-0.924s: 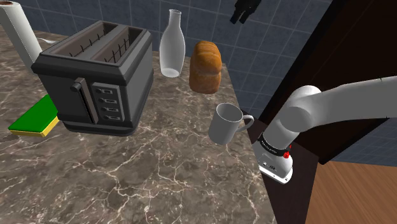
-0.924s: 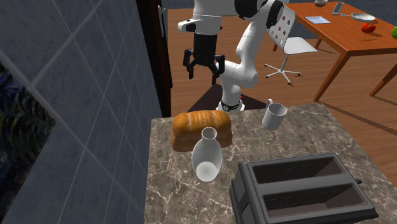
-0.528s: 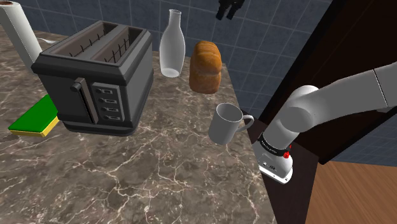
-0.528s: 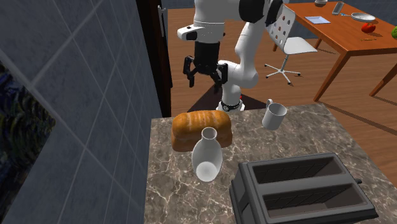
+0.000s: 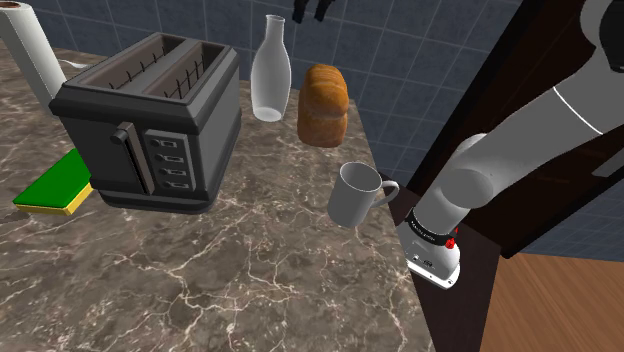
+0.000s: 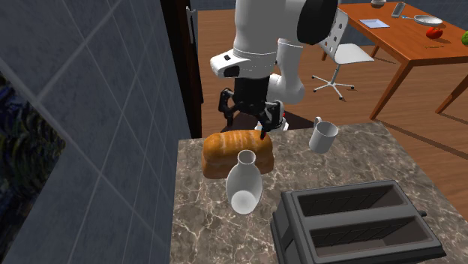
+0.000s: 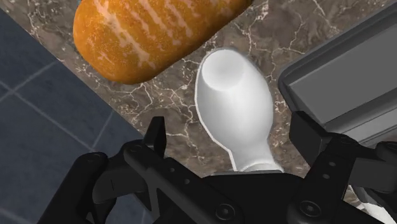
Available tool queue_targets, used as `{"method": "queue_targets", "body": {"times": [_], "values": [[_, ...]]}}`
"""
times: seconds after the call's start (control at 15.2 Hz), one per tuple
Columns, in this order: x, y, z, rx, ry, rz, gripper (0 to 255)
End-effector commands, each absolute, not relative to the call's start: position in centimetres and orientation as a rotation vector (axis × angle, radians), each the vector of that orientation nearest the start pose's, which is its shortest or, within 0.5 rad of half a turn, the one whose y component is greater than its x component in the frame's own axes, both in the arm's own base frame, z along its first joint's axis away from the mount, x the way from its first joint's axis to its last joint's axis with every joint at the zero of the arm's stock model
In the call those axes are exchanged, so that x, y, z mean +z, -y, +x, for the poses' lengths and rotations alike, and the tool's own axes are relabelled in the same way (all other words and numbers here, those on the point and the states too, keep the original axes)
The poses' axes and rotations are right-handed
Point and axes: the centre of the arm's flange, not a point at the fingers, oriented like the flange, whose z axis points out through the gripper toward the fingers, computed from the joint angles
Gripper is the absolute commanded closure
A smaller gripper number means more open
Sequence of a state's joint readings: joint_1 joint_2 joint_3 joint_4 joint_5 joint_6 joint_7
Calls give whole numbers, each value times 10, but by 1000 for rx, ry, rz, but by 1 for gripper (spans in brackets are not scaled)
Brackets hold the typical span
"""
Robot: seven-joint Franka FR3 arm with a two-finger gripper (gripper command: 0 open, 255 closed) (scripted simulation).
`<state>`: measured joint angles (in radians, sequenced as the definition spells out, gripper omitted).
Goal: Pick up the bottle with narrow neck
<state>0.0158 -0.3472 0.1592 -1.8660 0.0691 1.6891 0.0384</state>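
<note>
Black two-finger gripper (image 6: 245,120), spread & empty, has been brought over marbled brown counter's (image 5: 250,280) wall edge, approx. above white narrow-necked bottle (image 7: 232,95); descent judged next.

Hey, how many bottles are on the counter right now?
1. The bottle stands upright between the toaster and the loaf. Another could be hidden behind the toaster.

No readable text (or numbers)
</note>
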Motion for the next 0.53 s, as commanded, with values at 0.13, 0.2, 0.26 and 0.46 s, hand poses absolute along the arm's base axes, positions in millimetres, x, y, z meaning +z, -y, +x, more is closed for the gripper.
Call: {"method": "queue_targets", "body": {"times": [0.13,0.2,0.26,0.46], "values": [[666,-137,493,-194,223,-3115,0],[666,-142,499,-186,227,-3118,0],[660,-142,499,-186,227,-3118,0],[645,-142,499,-186,227,-3118,0]]}}
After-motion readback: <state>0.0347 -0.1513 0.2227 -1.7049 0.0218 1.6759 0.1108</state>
